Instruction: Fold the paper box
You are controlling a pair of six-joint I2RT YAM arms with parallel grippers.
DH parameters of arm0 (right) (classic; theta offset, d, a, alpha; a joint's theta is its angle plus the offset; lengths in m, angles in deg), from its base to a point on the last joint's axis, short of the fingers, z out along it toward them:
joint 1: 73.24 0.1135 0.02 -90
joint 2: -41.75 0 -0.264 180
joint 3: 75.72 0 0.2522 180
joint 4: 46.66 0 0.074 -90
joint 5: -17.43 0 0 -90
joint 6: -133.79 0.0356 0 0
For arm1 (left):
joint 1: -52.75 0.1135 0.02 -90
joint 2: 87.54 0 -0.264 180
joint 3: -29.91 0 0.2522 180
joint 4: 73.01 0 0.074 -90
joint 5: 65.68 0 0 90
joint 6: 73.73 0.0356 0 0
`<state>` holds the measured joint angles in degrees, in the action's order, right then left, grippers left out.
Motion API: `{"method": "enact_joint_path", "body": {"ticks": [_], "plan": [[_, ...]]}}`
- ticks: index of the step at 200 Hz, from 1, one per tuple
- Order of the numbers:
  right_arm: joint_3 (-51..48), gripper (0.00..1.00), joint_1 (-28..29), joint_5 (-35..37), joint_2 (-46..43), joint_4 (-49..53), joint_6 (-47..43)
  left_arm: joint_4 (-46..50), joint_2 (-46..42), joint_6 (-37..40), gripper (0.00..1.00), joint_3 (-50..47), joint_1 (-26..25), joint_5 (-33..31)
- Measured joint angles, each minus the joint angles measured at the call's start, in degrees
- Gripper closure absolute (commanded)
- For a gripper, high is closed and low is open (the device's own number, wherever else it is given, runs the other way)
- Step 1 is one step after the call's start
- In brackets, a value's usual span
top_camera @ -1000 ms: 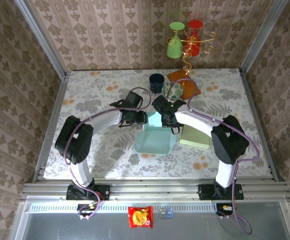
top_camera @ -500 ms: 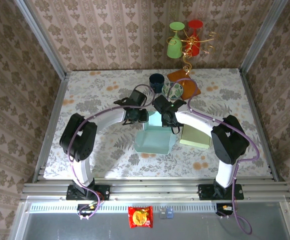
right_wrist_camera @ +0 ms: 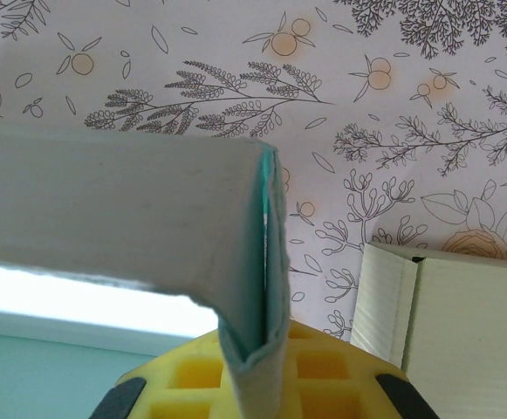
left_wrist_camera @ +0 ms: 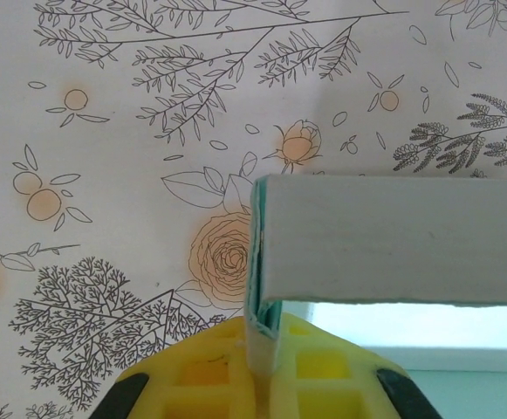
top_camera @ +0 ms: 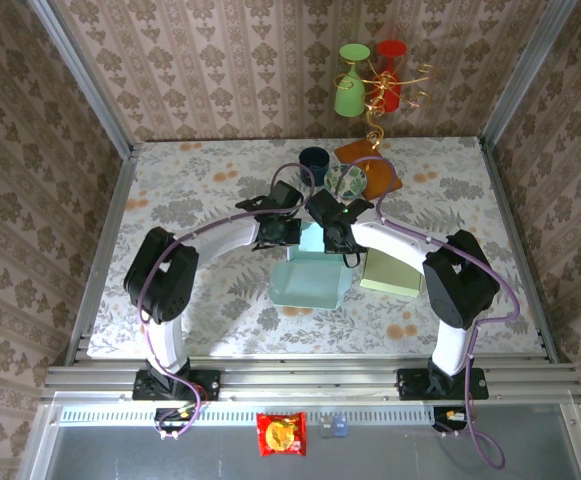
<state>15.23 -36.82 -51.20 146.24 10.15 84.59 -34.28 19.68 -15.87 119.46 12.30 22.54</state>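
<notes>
Two sets of jaws are clamped shut on the pale teal paper box (top_camera: 310,278), which sits at the middle of the floral-printed bench (top_camera: 180,190). The left jaws pinch the 9 o'clock corner of its far wall (left_wrist_camera: 393,240), and the right jaws pinch the 3 o'clock corner. Uneven pulling could tear or skew this thin wall. A shallow pinch may slip, or the box may shove into the pale green carton (top_camera: 391,274) at its 3 o'clock.

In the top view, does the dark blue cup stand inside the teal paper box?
No, the dark blue cup stands on the table behind the teal paper box, clearly apart from it.
</notes>
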Motion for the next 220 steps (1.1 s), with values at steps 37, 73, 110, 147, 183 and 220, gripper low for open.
{"method": "enact_joint_path", "body": {"ticks": [37, 73, 110, 147, 183, 220], "plan": [[0.00, 1.00, -0.07, -0.15, 0.00, 0.00, 0.00, -0.57, 0.00, -0.09, 0.83, -0.17, 0.44, 0.37], [0.02, 1.00, -0.07, -0.59, 0.07, -0.68, 0.17, -1.44, 0.00, -0.13, 0.81, -0.42, 1.70, 1.57], [0.02, 1.00, -0.07, -0.68, 0.24, -0.66, 0.15, -1.88, 0.52, 0.50, 0.76, -0.39, 1.92, 2.01], [0.02, 1.00, -0.17, -0.83, 0.50, -0.61, 0.17, -2.34, 1.05, 0.85, 0.76, -0.39, 2.14, 2.08], [0.07, 1.00, -0.28, -1.27, 0.52, -0.63, 0.17, -2.67, 1.77, 1.29, 0.84, 0.13, 2.27, 2.64], [0.72, 1.00, -0.28, -1.51, 0.72, -0.68, 0.15, -1.40, 2.67, 2.12, 0.93, 1.60, 2.10, 1.90]]}}
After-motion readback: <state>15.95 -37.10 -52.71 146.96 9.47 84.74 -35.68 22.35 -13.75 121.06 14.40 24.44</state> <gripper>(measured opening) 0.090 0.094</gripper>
